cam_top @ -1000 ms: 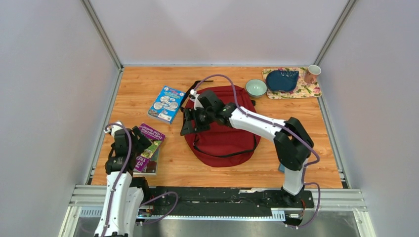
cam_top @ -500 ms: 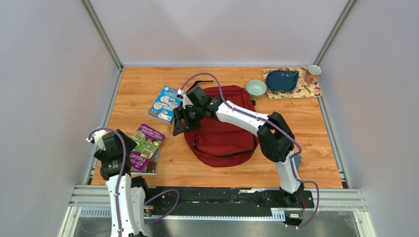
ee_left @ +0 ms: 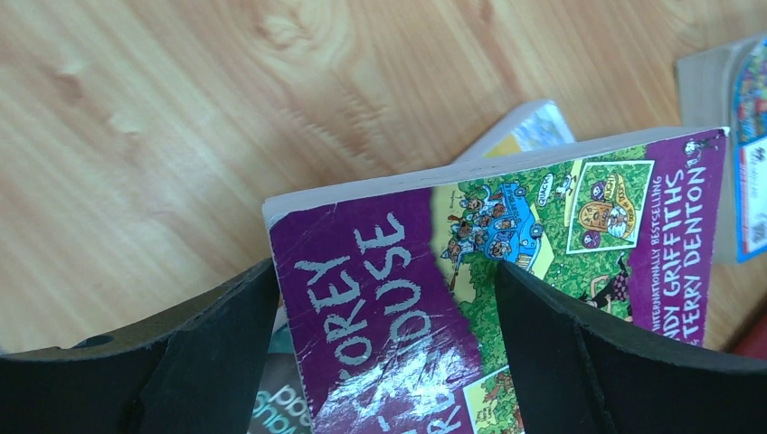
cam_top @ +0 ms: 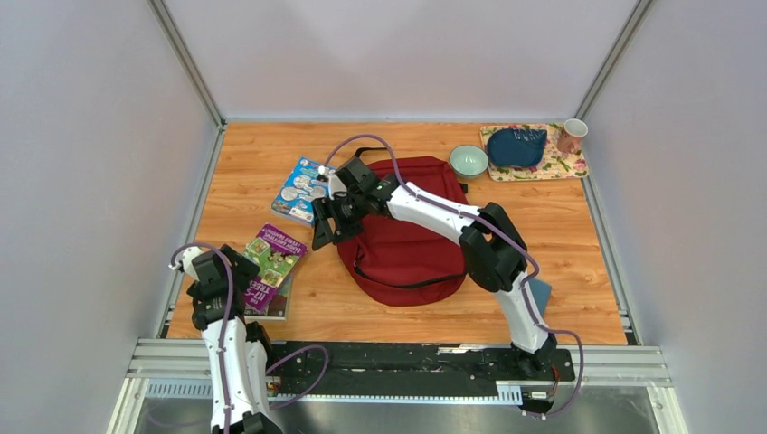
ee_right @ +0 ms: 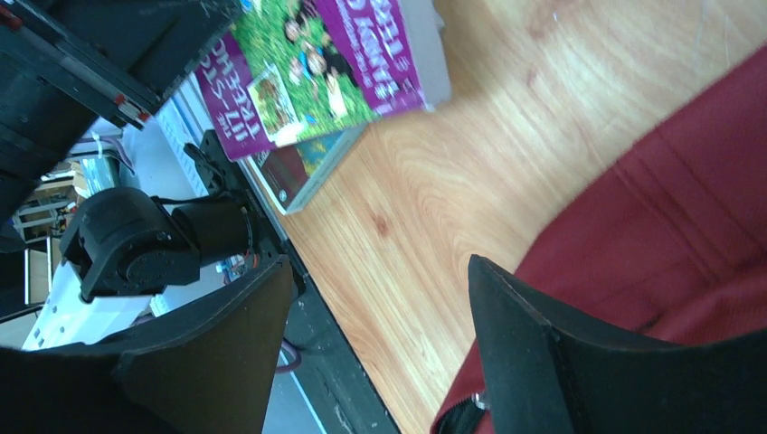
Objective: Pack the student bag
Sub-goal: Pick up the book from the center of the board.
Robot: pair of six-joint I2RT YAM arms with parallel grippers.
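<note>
Clearance on the wooden table (cam_top: 579, 244) was widest to the right of the student bag (cam_top: 407, 258) and along the far edge; grey walls closed off three sides. The bag lay flat at the table's centre, dark red, with a black strap curving across its near half. The right gripper (cam_top: 327, 226) hovered at the bag's left edge, between the bag and a blue book (cam_top: 303, 188). The left gripper (cam_top: 242, 273) sat over a purple book (cam_top: 271, 262) at the near left corner. A green bowl (cam_top: 468, 161) stood just beyond the bag's far right corner. Beside the bowl, a floral mat (cam_top: 565, 167) carried a blue pouch (cam_top: 516, 146) and a mug (cam_top: 572, 134). A small blue wallet (cam_top: 540, 291) showed behind the right arm.

Left wrist view: the black fingers (ee_left: 199, 362) stood wide apart, unclamped. One was beside the purple book's (ee_left: 380, 298) edge and the other over its cover. A pale book (ee_left: 529, 131) lay underneath, with bare wood beyond.

Right wrist view: the fingers (ee_right: 552, 362) were spread with nothing between them. Red bag fabric (ee_right: 687, 199) filled the right side, a black zipper at its lower edge. Open wood separated it from the purple book (ee_right: 344, 63), which rested on a dark red book (ee_right: 303, 172).
</note>
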